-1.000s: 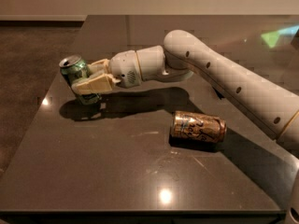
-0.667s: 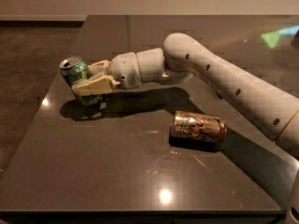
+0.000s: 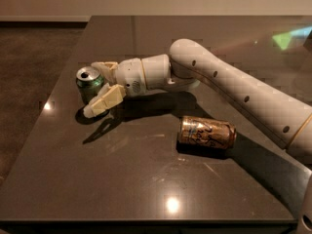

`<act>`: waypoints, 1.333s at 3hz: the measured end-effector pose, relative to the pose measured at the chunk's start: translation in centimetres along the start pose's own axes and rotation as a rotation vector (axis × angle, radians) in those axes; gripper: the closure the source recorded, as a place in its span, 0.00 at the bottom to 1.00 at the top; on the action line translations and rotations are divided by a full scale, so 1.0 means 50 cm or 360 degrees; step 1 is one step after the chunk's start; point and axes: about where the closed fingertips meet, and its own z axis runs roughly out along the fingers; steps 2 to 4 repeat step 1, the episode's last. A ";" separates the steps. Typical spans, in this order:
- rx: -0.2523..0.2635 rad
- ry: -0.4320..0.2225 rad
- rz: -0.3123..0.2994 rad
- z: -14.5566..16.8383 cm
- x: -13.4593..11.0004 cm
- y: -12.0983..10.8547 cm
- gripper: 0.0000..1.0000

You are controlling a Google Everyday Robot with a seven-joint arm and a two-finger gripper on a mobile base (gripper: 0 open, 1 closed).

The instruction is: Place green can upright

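The green can (image 3: 88, 83) stands upright on the dark table (image 3: 146, 179) near its left edge, silver top with pull tab facing up. My gripper (image 3: 92, 88) reaches in from the right and is open. One finger (image 3: 103, 101) lies in front of the can, its tip low by the table. The other finger (image 3: 104, 65) is behind the can. The can sits between them, and the front finger looks spread away from it.
An orange-brown can (image 3: 207, 132) with dark script lies on its side at the middle right of the table. My white arm (image 3: 243, 94) crosses the table from the right. The table's left edge (image 3: 58, 89) is close to the green can.
The fingers were closed on the green can before. Now they have spread apart, the front finger has swung down and away, and the can stands on the table.
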 end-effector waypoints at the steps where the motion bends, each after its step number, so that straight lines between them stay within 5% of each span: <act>1: 0.0000 0.0000 0.0000 0.000 0.000 0.000 0.00; 4: 0.0000 0.0000 0.0000 0.000 0.000 0.000 0.00</act>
